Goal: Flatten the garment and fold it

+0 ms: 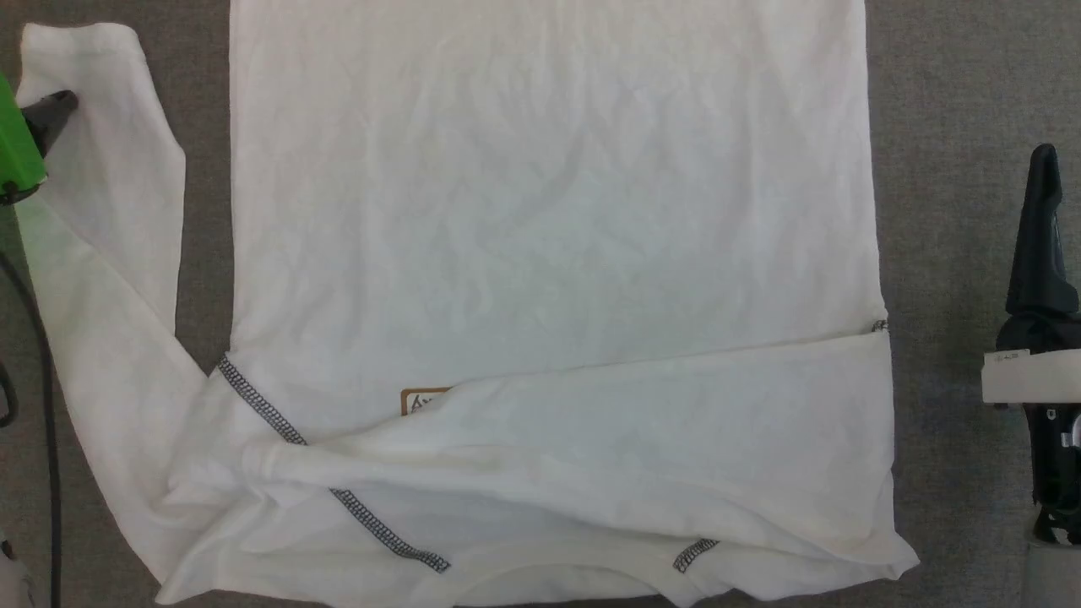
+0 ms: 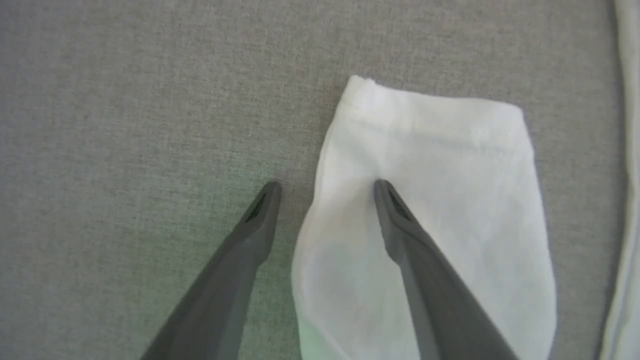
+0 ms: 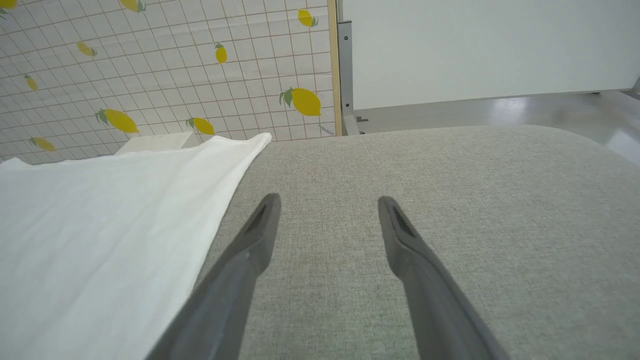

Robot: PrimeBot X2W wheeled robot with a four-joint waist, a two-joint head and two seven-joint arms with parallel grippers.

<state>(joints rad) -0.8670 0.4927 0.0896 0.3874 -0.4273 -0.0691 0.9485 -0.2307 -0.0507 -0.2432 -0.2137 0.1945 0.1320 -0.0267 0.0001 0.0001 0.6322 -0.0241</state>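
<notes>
The garment [image 1: 549, 211], a thin white long-sleeved shirt with grey-black zigzag seams, lies flat on the grey surface, collar toward me. One sleeve is folded across the chest and half covers the brown-bordered patch [image 1: 422, 400]. The other sleeve runs up the left side. My left gripper [image 2: 326, 192] hangs open above that sleeve's cuff [image 2: 430, 165], one finger over the fabric and the other over bare surface. In the head view one dark fingertip [image 1: 52, 110] of it shows at the cuff. My right gripper [image 3: 329, 205] is open over bare surface to the right of the shirt's body [image 3: 100, 240].
The grey fabric surface [image 1: 954, 169] has bare strips on either side of the shirt. Beyond its far edge stand a lemon-print tiled wall [image 3: 150, 75], a small white box [image 3: 160, 142] and a white panel [image 3: 475, 45]. A black cable [image 1: 46, 405] runs along the left.
</notes>
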